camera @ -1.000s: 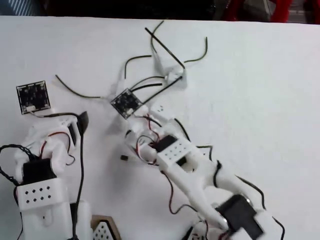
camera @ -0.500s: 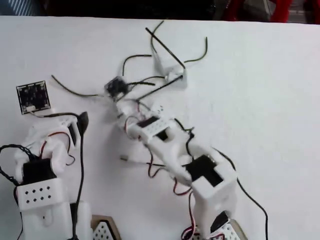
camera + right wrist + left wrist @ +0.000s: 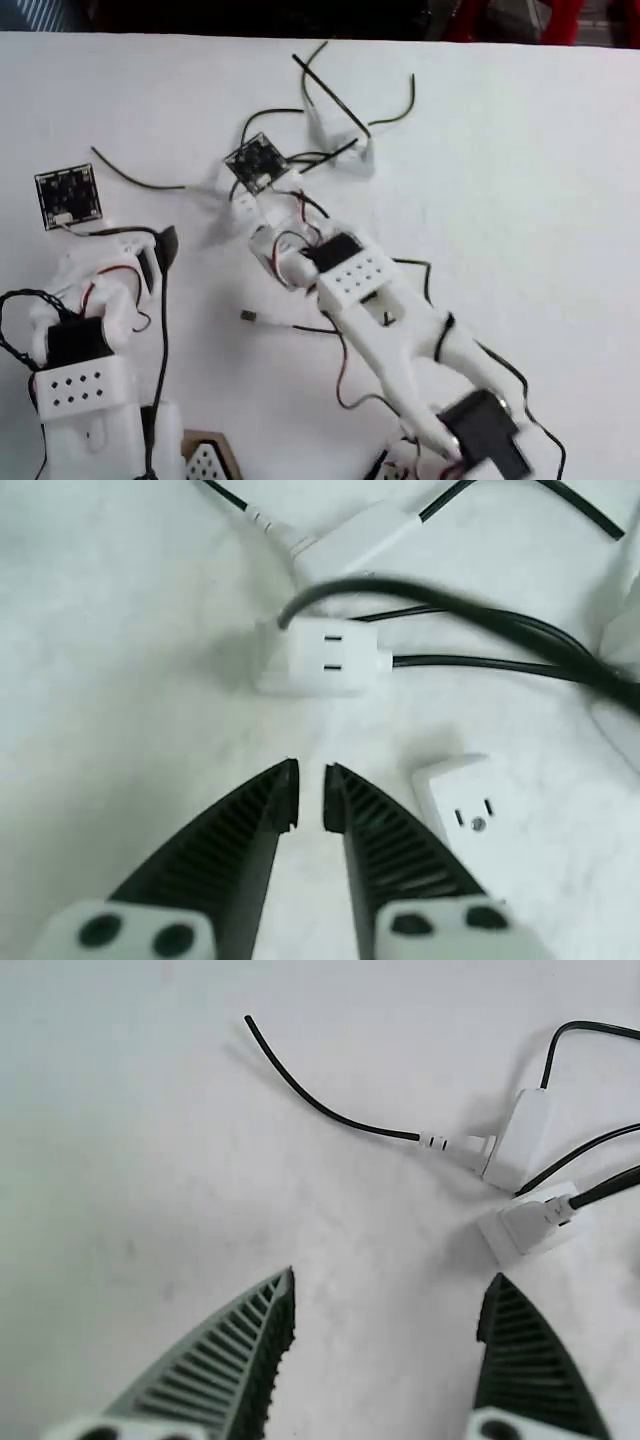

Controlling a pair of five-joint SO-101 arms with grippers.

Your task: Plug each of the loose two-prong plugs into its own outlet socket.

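One likely slip: with right gripper (image 3: 308, 782) all but closed and empty just short of the two-slot socket (image 3: 330, 660), risks shoving it under the black cable (image 3: 480, 615) instead of gripping, with left gripper (image 3: 390, 1290) spread wide near a white plug (image 3: 455, 1145)

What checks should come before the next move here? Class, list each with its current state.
1. Left gripper open and empty: ok.
2. Right gripper open enough to take a plug: not ok, nearly shut.
3. Socket slots uncovered and facing the right wrist camera: ok.
4. Black cord clear of that socket: not ok, it loops at its edge.
5. Plug loose or already seated in the white block: cannot tell.
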